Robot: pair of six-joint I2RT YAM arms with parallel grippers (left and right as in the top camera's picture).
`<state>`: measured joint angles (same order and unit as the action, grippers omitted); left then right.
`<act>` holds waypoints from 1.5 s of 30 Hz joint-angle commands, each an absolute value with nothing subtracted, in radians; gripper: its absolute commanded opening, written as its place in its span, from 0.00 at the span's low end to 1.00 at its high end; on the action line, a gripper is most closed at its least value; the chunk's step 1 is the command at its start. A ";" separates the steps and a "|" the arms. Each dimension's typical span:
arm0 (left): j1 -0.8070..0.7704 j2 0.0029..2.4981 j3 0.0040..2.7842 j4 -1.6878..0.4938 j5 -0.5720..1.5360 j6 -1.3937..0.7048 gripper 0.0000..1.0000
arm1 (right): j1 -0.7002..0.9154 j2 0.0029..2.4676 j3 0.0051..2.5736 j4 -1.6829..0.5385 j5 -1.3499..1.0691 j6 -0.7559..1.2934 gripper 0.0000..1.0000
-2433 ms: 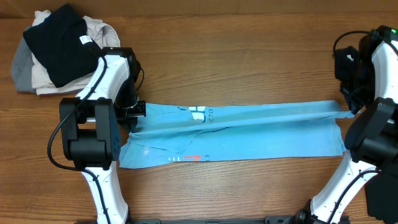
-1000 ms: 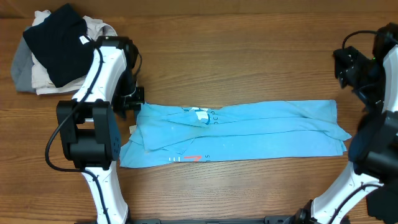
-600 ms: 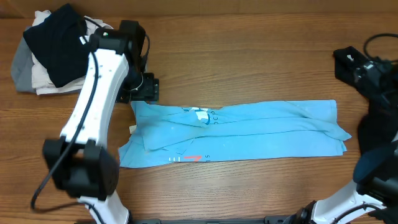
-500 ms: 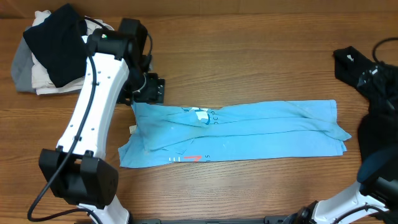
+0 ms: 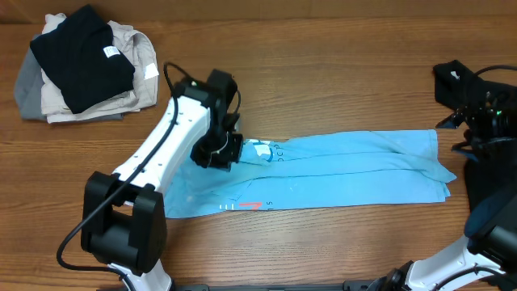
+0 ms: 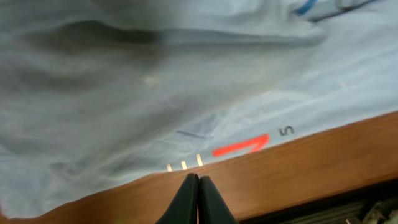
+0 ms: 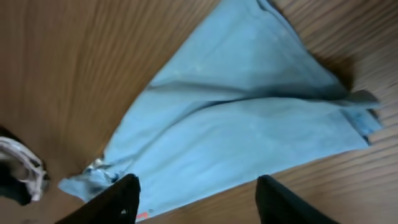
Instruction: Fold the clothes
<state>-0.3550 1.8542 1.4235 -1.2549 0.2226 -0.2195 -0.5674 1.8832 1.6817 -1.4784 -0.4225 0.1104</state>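
The light blue T-shirt (image 5: pixel 339 174) lies on the table folded into a long strip, white lettering (image 5: pixel 260 149) and red mark (image 5: pixel 252 205) near its left part. My left gripper (image 5: pixel 218 152) hovers over that left part, apart from the cloth. In the left wrist view its gripper (image 6: pixel 199 178) is shut with nothing in it, above the shirt's front edge by the red mark (image 6: pixel 239 147). My right gripper (image 7: pixel 199 185) is open and empty, high above the shirt's right end (image 7: pixel 249 124). The black shirt (image 5: pixel 81 56) tops a pile at the far left.
The pile at the back left also holds beige and grey garments (image 5: pixel 133 77). The right arm (image 5: pixel 477 101) stands at the table's right edge. Bare wood (image 5: pixel 339 73) lies behind the shirt, and a narrower strip of it (image 5: pixel 323 242) in front.
Both grippers let go of the stretched shirt, which now lies slack. My left arm swung right from the shirt's left end to above its left part and shut. My right gripper pulled back.
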 commanded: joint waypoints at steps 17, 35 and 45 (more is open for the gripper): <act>-0.141 1.978 1.268 -1.135 0.146 -0.303 0.04 | -0.564 1.875 1.676 -1.474 -0.504 0.104 0.64; 0.111 2.027 1.268 -1.085 -0.113 -0.364 0.04 | -0.563 1.875 1.677 -1.471 -0.526 0.104 0.64; 0.389 2.027 1.294 -1.114 -0.164 -0.409 0.04 | -0.502 1.875 1.676 -1.480 -0.525 0.058 0.80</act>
<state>0.3195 1.9976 1.2831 -1.1221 -0.0605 -0.3618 -0.5327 1.8832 1.6810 -1.4769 -0.5152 0.0967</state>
